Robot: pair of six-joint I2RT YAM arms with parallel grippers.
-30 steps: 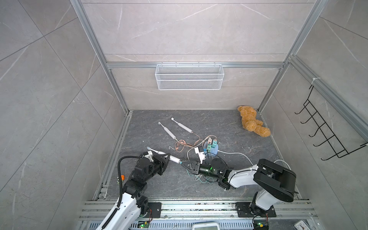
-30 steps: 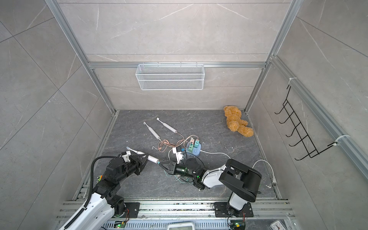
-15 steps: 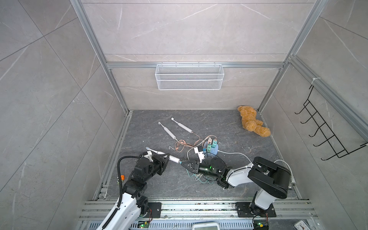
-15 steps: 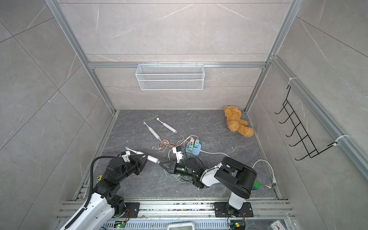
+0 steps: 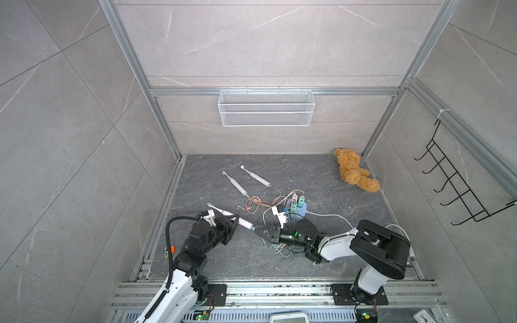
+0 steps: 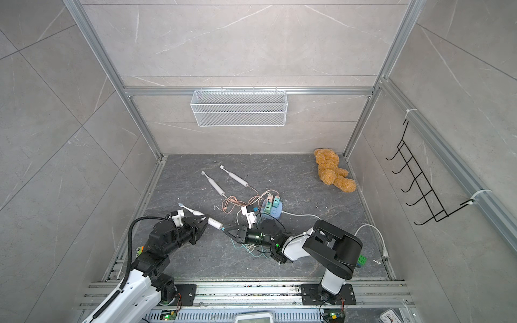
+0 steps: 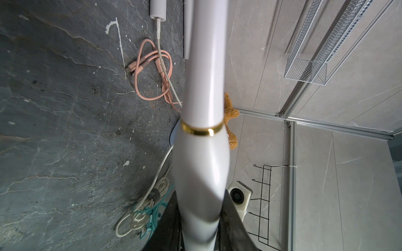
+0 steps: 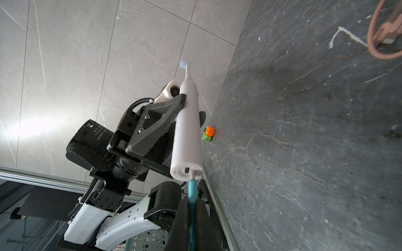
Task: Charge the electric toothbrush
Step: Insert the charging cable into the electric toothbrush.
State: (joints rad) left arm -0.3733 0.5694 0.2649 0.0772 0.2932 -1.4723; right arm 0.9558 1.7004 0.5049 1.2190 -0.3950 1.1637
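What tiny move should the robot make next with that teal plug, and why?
Probably nudge the teal plug sideways onto the port: its tip seems to sit on the toothbrush base just beside that port, not in it. The left gripper holds the toothbrush.

The toothbrush (image 7: 203, 163) hides most of the teddy bear (image 7: 232, 113) behind it

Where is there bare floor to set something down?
Bare: back strip between the lying toothbrushes and teddy bear; front patch between left arm and right arm. Crowded: centre, around the held toothbrush, pink cable, blue power hub, cable coil.
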